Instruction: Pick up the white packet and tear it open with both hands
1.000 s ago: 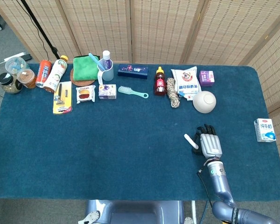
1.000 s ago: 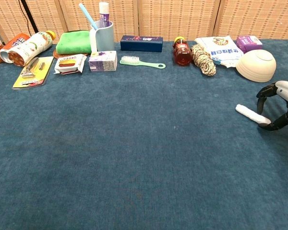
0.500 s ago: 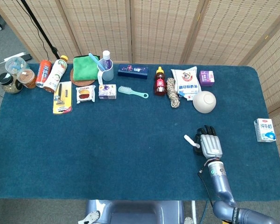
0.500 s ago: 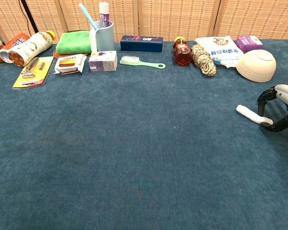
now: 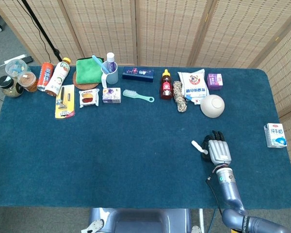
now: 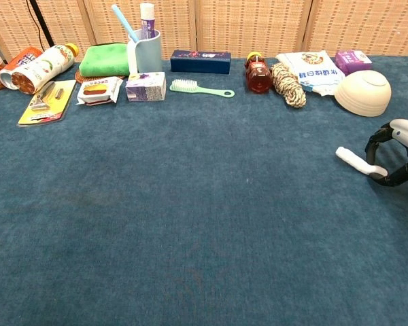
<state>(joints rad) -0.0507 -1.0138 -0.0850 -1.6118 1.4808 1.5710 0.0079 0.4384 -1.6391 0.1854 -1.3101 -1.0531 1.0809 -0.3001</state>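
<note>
Head view shows the whole right robot hand [image 5: 218,151] palm-down on the desk [image 5: 136,155], its dark fingers curled at one end of the white packet [image 5: 198,146]. Chest view cuts that hand [image 6: 398,152] at the frame edge but shows thumb and finger pinching the packet [image 6: 354,160], which juts left, lying on the cloth.

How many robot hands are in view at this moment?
2. The right hand shows, near the table's right side, its fingers curled around the small white packet on the blue cloth. The left hand's fingertips appear at the head view's left edge.
</note>
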